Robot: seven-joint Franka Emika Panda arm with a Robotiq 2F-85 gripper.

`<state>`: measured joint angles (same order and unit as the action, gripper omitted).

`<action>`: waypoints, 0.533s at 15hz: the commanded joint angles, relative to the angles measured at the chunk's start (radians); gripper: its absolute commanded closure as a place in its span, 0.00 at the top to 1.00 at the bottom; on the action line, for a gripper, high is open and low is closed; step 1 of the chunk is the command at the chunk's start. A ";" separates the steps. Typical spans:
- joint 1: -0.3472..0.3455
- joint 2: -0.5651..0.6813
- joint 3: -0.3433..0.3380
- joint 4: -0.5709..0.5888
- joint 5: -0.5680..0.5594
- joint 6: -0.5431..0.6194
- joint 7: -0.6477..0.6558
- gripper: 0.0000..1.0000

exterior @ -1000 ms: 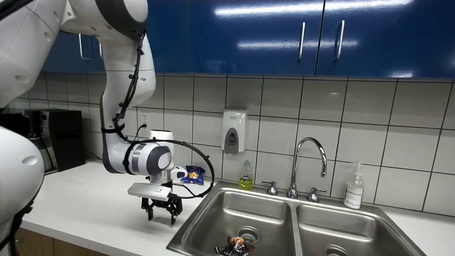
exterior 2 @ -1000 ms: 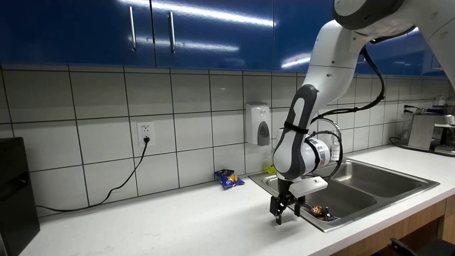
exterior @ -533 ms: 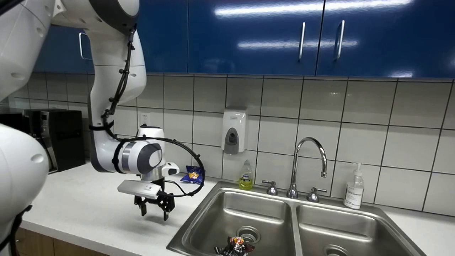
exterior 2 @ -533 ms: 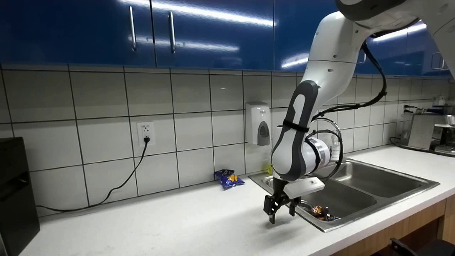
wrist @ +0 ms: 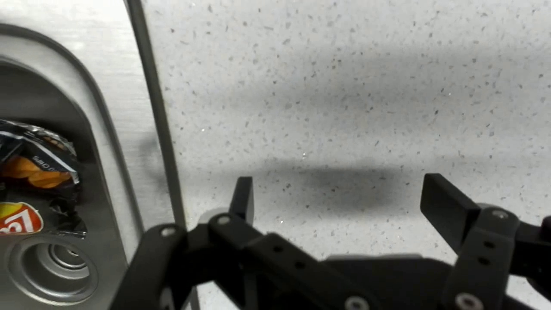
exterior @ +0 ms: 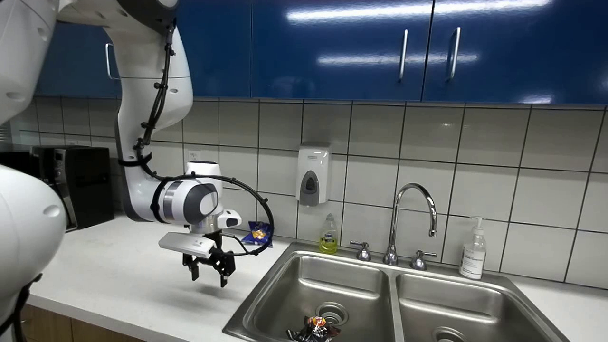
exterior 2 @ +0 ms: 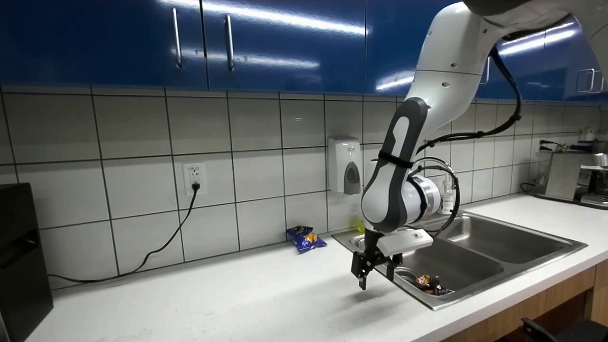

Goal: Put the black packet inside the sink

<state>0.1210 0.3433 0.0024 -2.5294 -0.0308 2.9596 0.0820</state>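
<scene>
The black packet lies in the sink basin nearer my gripper, beside the drain. It also shows in an exterior view and at the left edge of the wrist view, where it is cut off. The steel double sink is set into the counter; its rim also shows in an exterior view and the wrist view. My gripper is open and empty, above the white counter beside the sink. It shows in an exterior view and the wrist view, with only counter between its fingers.
A blue chip packet lies by the tiled wall, also in an exterior view. A yellow soap bottle, a chrome faucet and a pump bottle stand along the sink's back. A wall dispenser hangs above.
My gripper has moved a little away from the sink along the counter and risen slightly. It is open in all frames. The black packet stays in the basin.
</scene>
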 commanded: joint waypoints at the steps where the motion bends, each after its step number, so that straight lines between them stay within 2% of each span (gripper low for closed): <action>1: 0.025 -0.072 -0.025 -0.022 -0.008 -0.081 0.040 1.00; 8: 0.030 -0.109 -0.029 -0.035 -0.025 -0.140 0.079 1.00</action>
<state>0.1339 0.2853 -0.0131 -2.5374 -0.0329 2.8636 0.1142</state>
